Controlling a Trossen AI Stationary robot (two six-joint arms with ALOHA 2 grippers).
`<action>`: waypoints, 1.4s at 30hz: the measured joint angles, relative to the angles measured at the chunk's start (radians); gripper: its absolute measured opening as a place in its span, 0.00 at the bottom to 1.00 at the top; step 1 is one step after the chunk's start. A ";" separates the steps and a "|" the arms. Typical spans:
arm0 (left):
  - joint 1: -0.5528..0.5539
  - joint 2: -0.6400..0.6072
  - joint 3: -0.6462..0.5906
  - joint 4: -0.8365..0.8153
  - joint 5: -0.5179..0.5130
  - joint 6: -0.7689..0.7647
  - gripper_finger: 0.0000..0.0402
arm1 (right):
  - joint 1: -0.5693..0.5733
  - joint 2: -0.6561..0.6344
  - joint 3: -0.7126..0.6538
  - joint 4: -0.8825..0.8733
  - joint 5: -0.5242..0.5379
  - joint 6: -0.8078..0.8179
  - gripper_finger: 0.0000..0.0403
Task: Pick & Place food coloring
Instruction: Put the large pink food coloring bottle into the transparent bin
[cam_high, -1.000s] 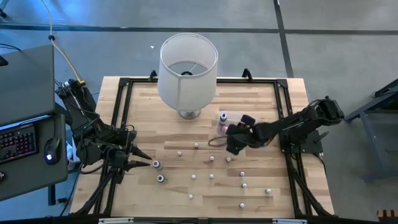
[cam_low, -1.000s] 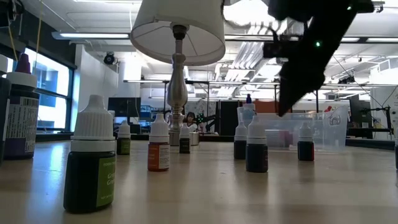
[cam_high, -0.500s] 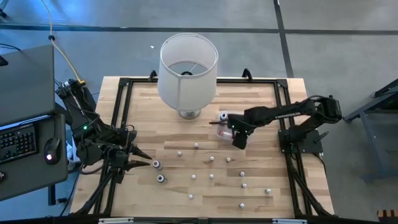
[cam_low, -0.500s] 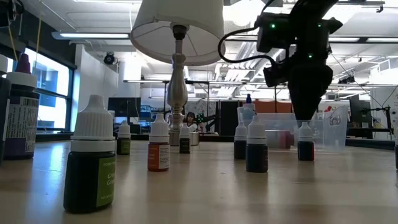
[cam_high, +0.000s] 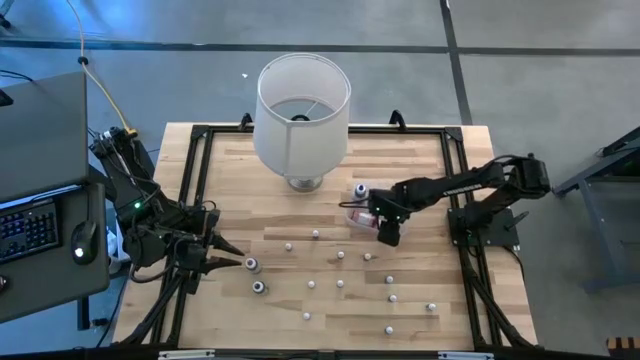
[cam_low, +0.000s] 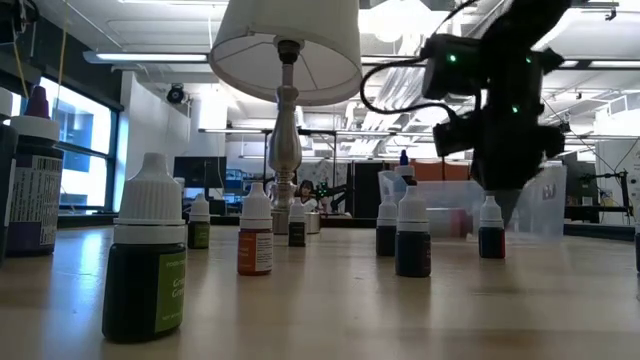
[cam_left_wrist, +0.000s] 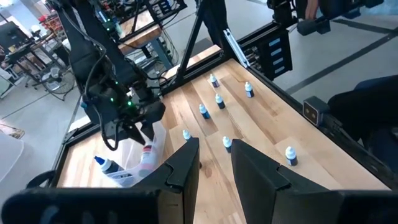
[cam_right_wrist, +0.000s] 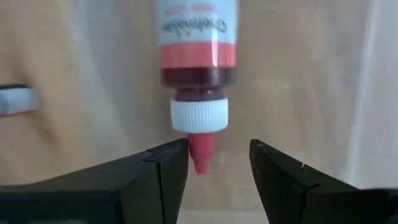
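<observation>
Lampshade (cam_high: 303, 110) as landmark: right gripper (cam_high: 387, 233) hangs beside it over the clear tub (cam_high: 362, 205), jaws parted, empty. A red bottle (cam_right_wrist: 197, 59) lies just beyond them. Left gripper (cam_high: 228, 256) waits far off, jaws part-open, empty.

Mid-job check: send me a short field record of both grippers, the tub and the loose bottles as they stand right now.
right gripper: open, over the clear plastic tub, pointing down
in front of its fingers: red food coloring bottle with white collar, lying in the tub
left gripper: waiting at the table's left edge, holding nothing
tub contents: red bottle plus a blue-tipped bottle
loose bottles: small white-capped food coloring bottles standing scattered on the wooden table
</observation>
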 joint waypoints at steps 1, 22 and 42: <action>0.000 0.000 0.000 0.000 0.000 0.000 0.23 | 0.000 -0.002 -0.016 0.029 0.017 -0.008 0.41; 0.000 0.000 0.000 0.005 -0.024 0.003 0.23 | 0.001 0.004 -0.001 0.151 -0.060 -0.187 0.07; 0.000 0.000 0.000 -0.003 -0.023 0.002 0.23 | 0.001 0.001 0.395 -0.194 -0.028 -0.168 0.11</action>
